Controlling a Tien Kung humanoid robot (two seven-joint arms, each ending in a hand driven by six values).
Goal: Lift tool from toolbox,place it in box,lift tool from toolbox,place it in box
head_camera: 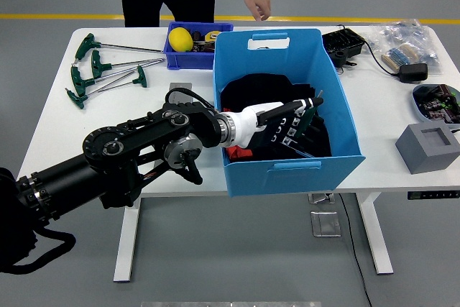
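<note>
My left arm reaches in from the left, over the near-left wall of the big blue box [338,98]. The left hand [293,121] is low inside the box, above the black cloth [259,91]. Its fingers are closed on a green-handled T tool [310,108], whose handle shows at the fingertips. Several more green-handled T tools [100,71] lie on the white table at the far left. A bit of red [241,152] shows in the box under my wrist. The right hand is out of view.
A small dark-blue bin [188,57] with a yellow ball [179,38] stands behind the box's left corner. A person stands at the far side with one hand [259,3] hanging above the table's far edge. A black case [343,44], a bag [406,41], a bowl [437,100] and a grey foam block [429,146] sit at the right.
</note>
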